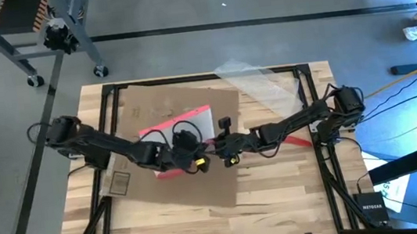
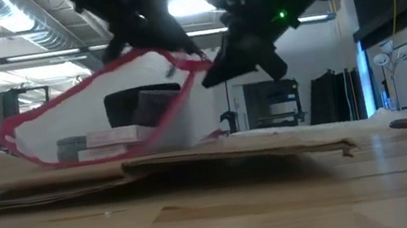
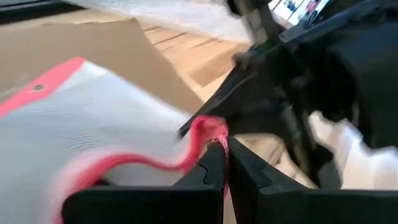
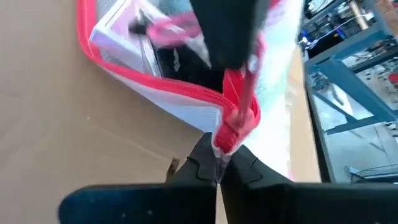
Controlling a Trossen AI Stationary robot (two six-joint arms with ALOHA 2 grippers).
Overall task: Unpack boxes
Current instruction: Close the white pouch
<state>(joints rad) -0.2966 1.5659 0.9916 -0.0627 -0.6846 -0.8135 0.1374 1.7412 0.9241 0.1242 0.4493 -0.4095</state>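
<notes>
At about nine o'clock on the pale wooden slatted desk (image 1: 280, 195), the left arm is reaching in toward the centre. Under it, the plain brown corrugated cardboard box (image 1: 168, 110) is lying flattened, spreading from ten o'clock across the middle of the desk, with a small label (image 1: 119, 184) near its eight o'clock corner.

On top of the box, at the centre, the clear plastic pouch with a pink-red zip edge (image 1: 182, 128) is being held up by both arms. In the low view the pouch (image 2: 104, 114) is standing open like a tent, with small flat packets and a dark object showing inside. The left gripper (image 3: 222, 163) is pinching the red edge with its fingers closed on it. Just to the right, the right gripper (image 4: 219, 163) is also clamped on the red zip edge, close by the left gripper.

Farther right, at about one o'clock, a sheet of clear bubble wrap (image 1: 263, 79) is lying across the desk's edge, and a red-handled tool (image 1: 298, 140) is resting at three o'clock under the right arm, which is coming in from that side.

The step in hand seems to be opening the pouch. The next move probably calls for the two grippers to draw apart along the zip while keeping their hold, so the mouth widens without the contents spilling.
</notes>
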